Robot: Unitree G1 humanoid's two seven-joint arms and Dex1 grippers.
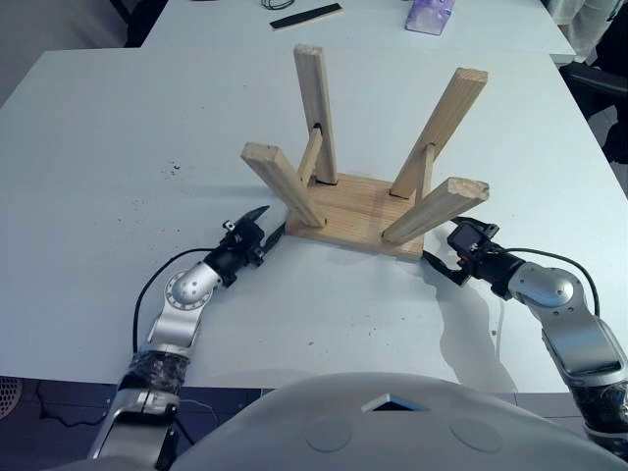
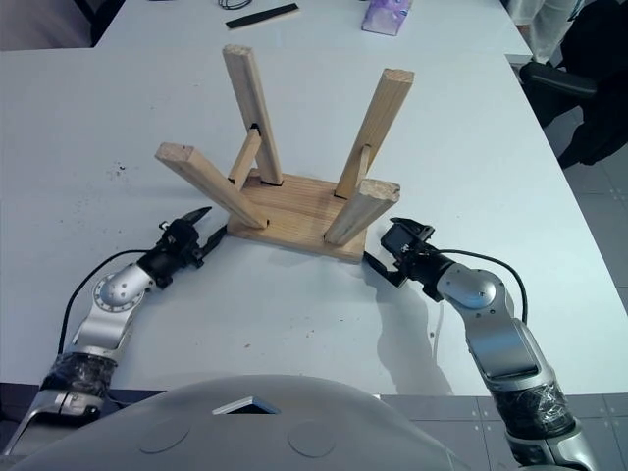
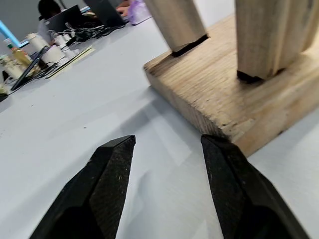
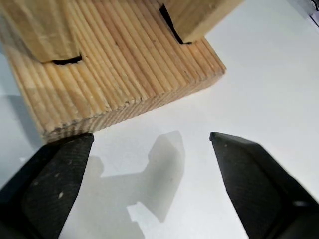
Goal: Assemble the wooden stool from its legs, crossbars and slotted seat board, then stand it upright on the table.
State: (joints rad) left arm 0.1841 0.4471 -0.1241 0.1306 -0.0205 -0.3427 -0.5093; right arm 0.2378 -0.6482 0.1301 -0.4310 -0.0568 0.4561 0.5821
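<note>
Well, the wooden stool lies upside down mid-desk — seat board flat, four legs up. The left gripper, fingers apart, sits just beside the board's near-left corner; the right gripper — likewise spread — sits just beside its near-right corner.

The wooden stool was light yellowish-brown, with fine straight grain lines. The smooth flat table was plain white. The left gripper and the right gripper were black.
</note>
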